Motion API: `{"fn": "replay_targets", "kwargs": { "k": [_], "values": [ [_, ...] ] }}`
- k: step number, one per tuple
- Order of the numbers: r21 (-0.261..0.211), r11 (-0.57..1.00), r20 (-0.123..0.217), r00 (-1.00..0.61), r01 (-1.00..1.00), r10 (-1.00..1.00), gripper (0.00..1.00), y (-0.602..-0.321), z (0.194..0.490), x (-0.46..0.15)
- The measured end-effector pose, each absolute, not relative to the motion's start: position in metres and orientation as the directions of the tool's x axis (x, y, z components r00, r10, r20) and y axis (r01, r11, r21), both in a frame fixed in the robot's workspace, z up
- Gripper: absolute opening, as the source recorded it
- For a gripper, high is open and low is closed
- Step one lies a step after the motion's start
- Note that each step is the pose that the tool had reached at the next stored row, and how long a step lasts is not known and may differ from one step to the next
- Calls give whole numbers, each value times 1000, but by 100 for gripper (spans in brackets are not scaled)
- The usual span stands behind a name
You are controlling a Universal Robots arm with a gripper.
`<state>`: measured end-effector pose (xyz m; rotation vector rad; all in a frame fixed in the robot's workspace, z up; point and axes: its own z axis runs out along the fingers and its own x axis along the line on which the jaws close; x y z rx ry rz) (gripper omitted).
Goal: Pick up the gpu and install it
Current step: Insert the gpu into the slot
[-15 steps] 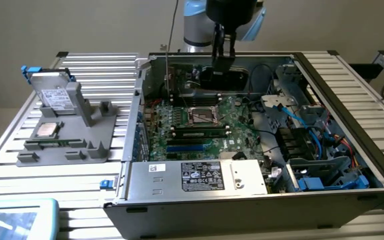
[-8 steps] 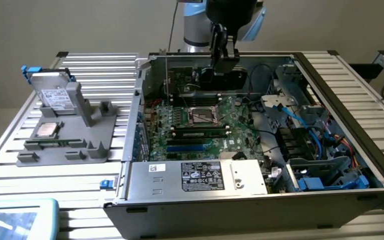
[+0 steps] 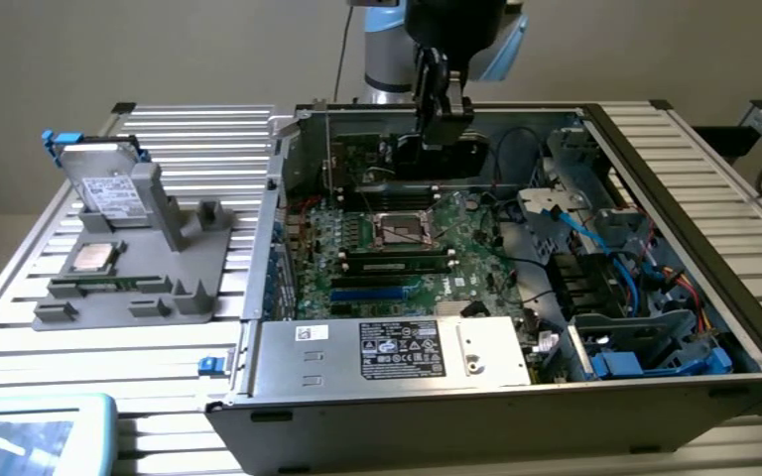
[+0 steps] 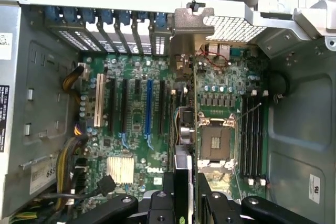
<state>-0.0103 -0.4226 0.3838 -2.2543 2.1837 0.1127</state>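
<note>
Hovering gripper (image 3: 443,127): hanging over the rear half of the open computer case (image 3: 698,223) and reaching down inside it.
Fingers (image 4: 169,190): pressing in narrowly on the gpu (image 4: 184,129), pinching the thin card from both sides.
Card position: the gpu is standing on edge above the motherboard (image 4: 131,124), running between the expansion slots (image 4: 148,106) and the CPU socket (image 4: 215,140), its silvery bracket pointing at the case's rear wall. Whether its lower edge is touching the board cannot be told.
Desk (image 3: 183,129): carrying the case and, at the exterior view's left, a grey fixture (image 3: 190,293).
Fixture load: a silver hard drive (image 3: 110,183) is standing upright, with a processor (image 3: 94,256) and a memory stick (image 3: 96,285) lying flat in front of it.
</note>
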Motion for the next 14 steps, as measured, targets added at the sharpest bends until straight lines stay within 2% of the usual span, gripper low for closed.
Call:
{"fn": "replay_targets", "kwargs": {
  "k": [6,10,14],
  "values": [
    [44,-32,-51,30,-999,-998,27,-423,381,-14],
    [43,-31,-31,29,-999,-999,27,-423,380,-15],
    [44,-31,-28,29,-999,-999,27,-423,379,-15]
  ]
}}
